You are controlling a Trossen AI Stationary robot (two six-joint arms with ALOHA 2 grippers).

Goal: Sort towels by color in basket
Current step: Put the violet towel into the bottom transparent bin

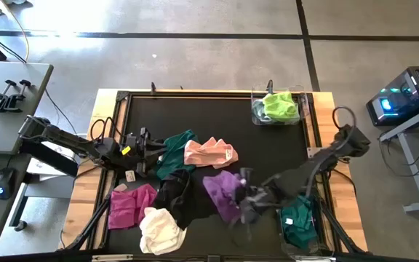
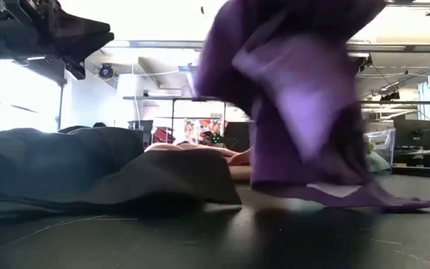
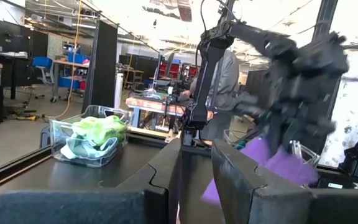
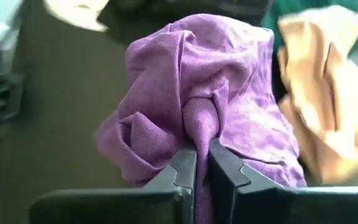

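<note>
Right gripper (image 4: 202,155), fingers pinched together on a fold of the purple towel (image 4: 197,93), which bunches up above the fingertips in the right wrist view. Seen from above, this gripper (image 1: 247,200) sits over the table's near-right area, beside the near-right bin (image 1: 320,222) that already holds a teal towel (image 1: 297,222). In the low view the purple towel (image 2: 304,97) hangs mostly clear of the black table surface (image 2: 215,239), only its lower hem trailing on the mat.

Left gripper (image 1: 142,149) waits at the table's left side near the pile; its fingers (image 3: 166,180) stand slightly parted with nothing visible between them.

Unsorted towels on the table: a dark green towel (image 1: 174,153), a peach-pink towel (image 1: 209,153), a black towel (image 1: 177,196), a magenta towel (image 1: 131,205) and a cream towel (image 1: 160,229). The far-right bin (image 1: 302,98) contains a lime green towel (image 1: 278,105), with a pale one under it (image 3: 82,149) in the left wrist view.

Step in hand, as judged: pick-up of the purple towel, grasp made and lift under way. The next move calls for carrying the towel high enough that its trailing hem clears the neighbouring cloths and the bin rim, then letting go over a bin. Neither visible bin holds purple, so the correct destination cannot be determined here.
</note>
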